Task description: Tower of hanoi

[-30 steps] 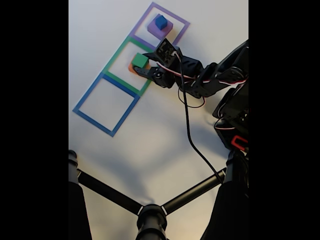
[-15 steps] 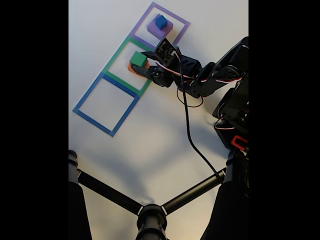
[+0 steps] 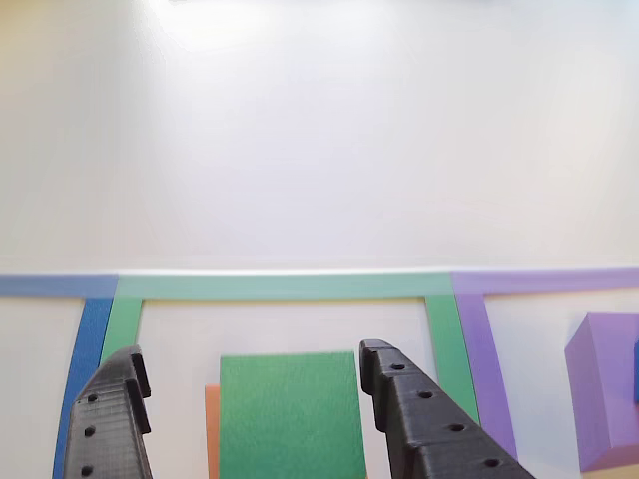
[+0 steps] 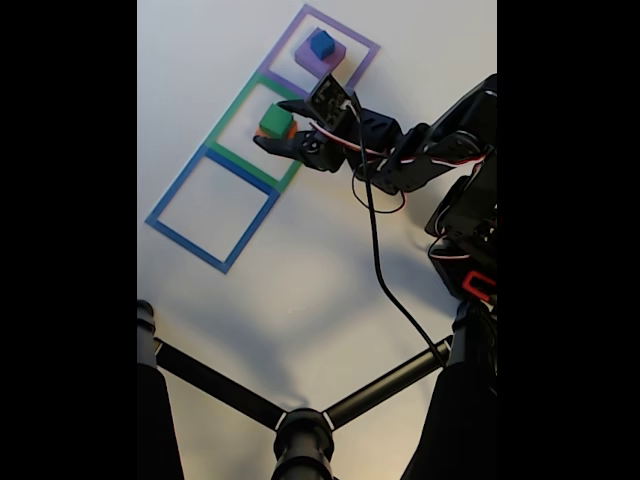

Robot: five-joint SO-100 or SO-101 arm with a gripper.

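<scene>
A green block point(image 3: 290, 414) point(image 4: 276, 121) sits on an orange block point(image 3: 212, 429) point(image 4: 264, 134) inside the green taped square point(image 4: 228, 118) point(image 3: 280, 287). My gripper point(image 3: 250, 374) point(image 4: 274, 122) is open, one black finger point(image 3: 110, 419) on each side of the green block, with small gaps showing. In the purple taped square point(image 4: 362, 62) point(image 3: 489, 349) a small blue block point(image 4: 322, 44) rests on a purple block point(image 4: 312, 62) point(image 3: 604, 389). The blue taped square point(image 4: 212, 207) point(image 3: 85, 339) holds nothing.
The white table point(image 4: 300, 290) carries the three taped squares in a diagonal row. My arm's body and cables point(image 4: 450, 190) fill the right side of the fixed view. Black tripod legs point(image 4: 300, 410) cross the bottom of that view.
The gripper has opened, so its fingers have now let go of the green block. The blocks have not moved.
</scene>
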